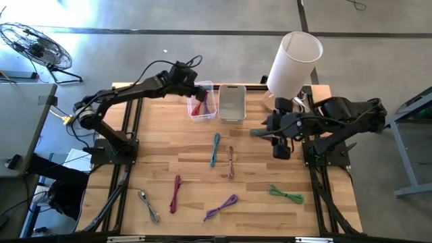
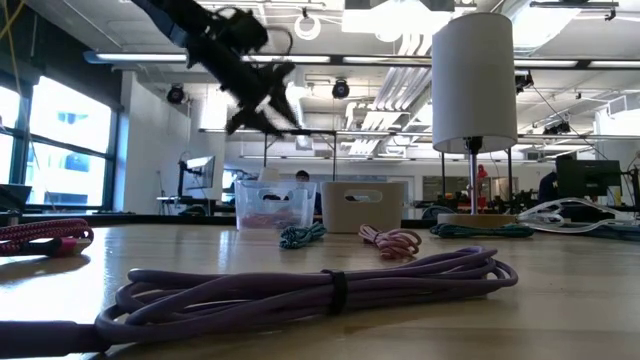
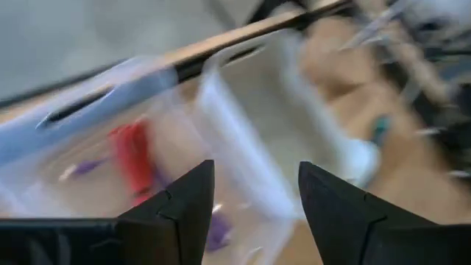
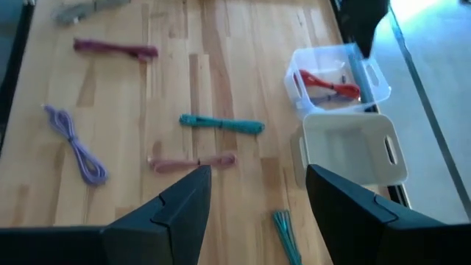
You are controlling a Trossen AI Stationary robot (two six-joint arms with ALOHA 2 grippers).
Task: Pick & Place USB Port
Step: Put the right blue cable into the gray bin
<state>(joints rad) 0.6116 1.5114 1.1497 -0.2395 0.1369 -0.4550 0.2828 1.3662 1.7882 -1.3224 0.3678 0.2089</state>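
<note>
Task item: bundled USB cables, several loose on the table (image 1: 169, 162), one red cable (image 1: 198, 106) already lying inside the clear bin (image 1: 202, 101).
Clear bin location: near the far edge of the table, left of centre, just beside the grey bin (image 1: 232, 101).
Left gripper (image 1: 200, 90): above the clear bin, fingers spread apart with nothing between them; the left wrist view looks down past both fingers onto the red cable in the bin.
Right gripper (image 1: 281, 150): near the right edge of the table, below the white lamp (image 1: 292, 62), fingers partly open and empty; moving.
Remaining cables: teal cable (image 1: 215, 148) and pink cable (image 1: 230, 162) near the table's centre; magenta cable (image 1: 175, 193), purple cable (image 1: 221, 206) and grey cable (image 1: 149, 204) toward the near edge; green cable (image 1: 286, 194) toward the near right corner.
Handling estimate: light, soft, limp coils; each appears held in a bundle by a tie, as the low view shows on the purple cable (image 2: 320, 288).
Slip risk: the smooth jacket may slide, and loops may splay if taken at one end.
Recommended hold: across the bundle's middle, at or beside the tie, fingers straddling all strands.
Fragility: low for the cord; avoid pinching the plug ends.
</note>
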